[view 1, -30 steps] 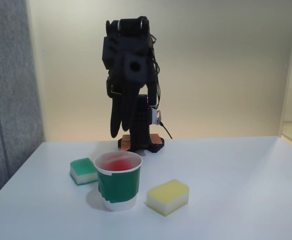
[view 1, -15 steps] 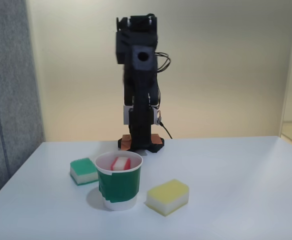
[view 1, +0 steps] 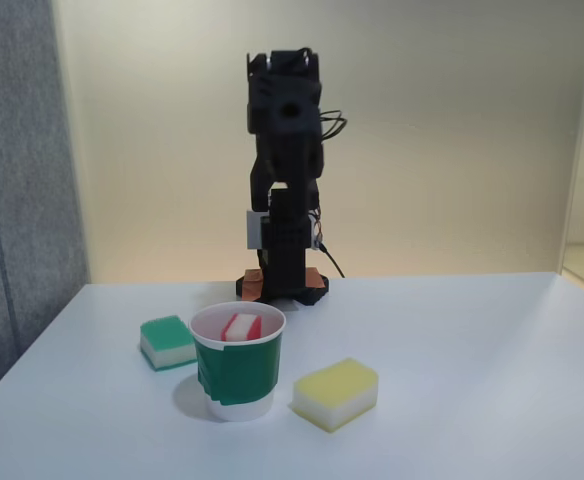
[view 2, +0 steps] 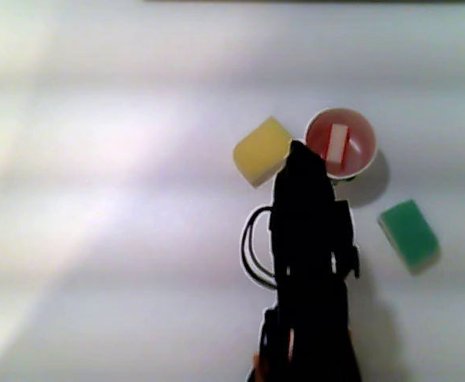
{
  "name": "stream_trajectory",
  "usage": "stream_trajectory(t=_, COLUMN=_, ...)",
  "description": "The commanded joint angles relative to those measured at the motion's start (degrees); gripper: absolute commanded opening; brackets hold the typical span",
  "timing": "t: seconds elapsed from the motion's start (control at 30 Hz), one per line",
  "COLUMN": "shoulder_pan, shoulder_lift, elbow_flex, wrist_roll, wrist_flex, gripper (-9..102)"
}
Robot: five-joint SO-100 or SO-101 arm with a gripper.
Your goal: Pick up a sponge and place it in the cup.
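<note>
- Fixed view: the small rectangular sponge with a white side up between red faces lies tilted inside the white paper cup banded with wide green tape, which stands upright on the white bench.
- Fixed view: a green-topped sponge with a white base lies just beside the cup at its 9 o'clock, and a larger yellow sponge lies near the cup at its 4 o'clock; neither touches it.
- Fixed view: the black robot arm stands folded upright at 12 o'clock from the cup, well behind it on its orange-edged base; its hand is tucked against the dark body, so I cannot tell how far it is open, and nothing is seen in it.
- Other view, from above: the cup sits at about 2 o'clock from the picture's centre, the red-and-white sponge resting inside it.
- Other view: the yellow sponge lies at the cup's 9 o'clock, the green sponge at its 4 o'clock, well apart.
- Other view: the arm reaches up from 6 o'clock, its dark tip just beside the cup's rim.
</note>
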Motion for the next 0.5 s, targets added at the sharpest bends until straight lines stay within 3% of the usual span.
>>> stream_trajectory(t=0.0, shoulder_pan=0.44, shoulder_lift=7.03, elbow_flex=3.6, wrist_roll=0.7, wrist_flex=0.44, gripper=0)
stream_trajectory(t=0.47, shoulder_pan=2.55, shoulder_lift=25.75, elbow_flex=24.08, wrist_roll=-0.79, wrist_flex=-4.75, gripper=0)
